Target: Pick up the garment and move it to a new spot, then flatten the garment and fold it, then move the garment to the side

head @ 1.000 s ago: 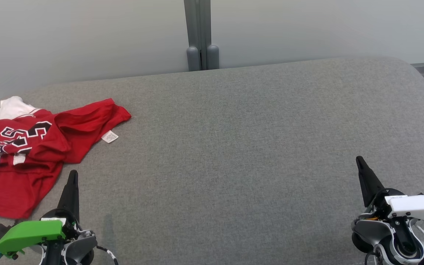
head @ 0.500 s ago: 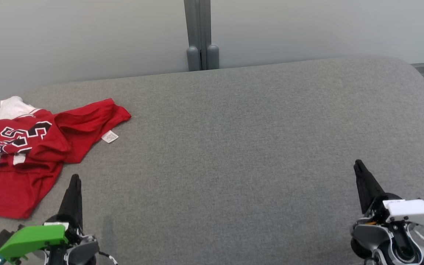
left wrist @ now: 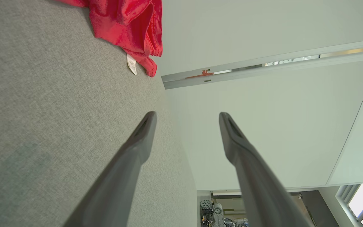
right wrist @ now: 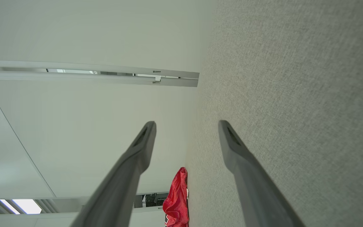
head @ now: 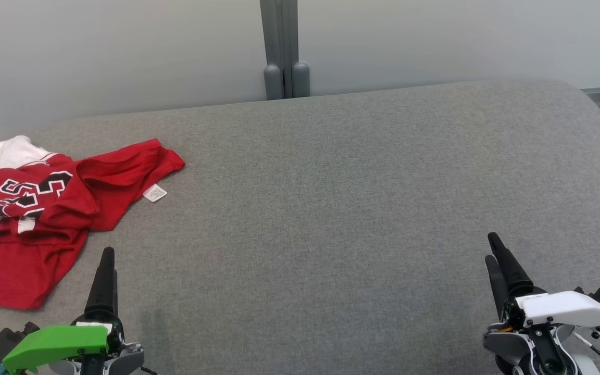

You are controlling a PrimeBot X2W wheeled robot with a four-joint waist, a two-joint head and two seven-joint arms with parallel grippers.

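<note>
**Head view: garment lies bunched at the far left, all steps left to do**

The head view has the red garment [head: 45,219], lettered in white and black, lying in a rumpled heap at the left edge of the grey padded surface [head: 331,198]. Its layers lap over one another, and a white label [head: 155,193] pokes out on its right side. It is neither flat nor folded, and nothing grips it.

The left gripper [head: 107,255] hangs at the near left, beside the garment's near right corner but clear of the cloth. Its wrist view shows the two dark fingers spread wide with nothing between them. The right gripper [head: 490,247] sits at the near right, well apart from the garment, with its fingers just as wide and also empty.

Judging by this layout, no part of the task is done. The pickup, the move to a new spot, the flattening, the fold and the final shift to the side all remain. The broad bare middle of the surface looks like the natural place to spread the garment. The left gripper, being the nearer one, seems best placed for the first grasp.
</note>
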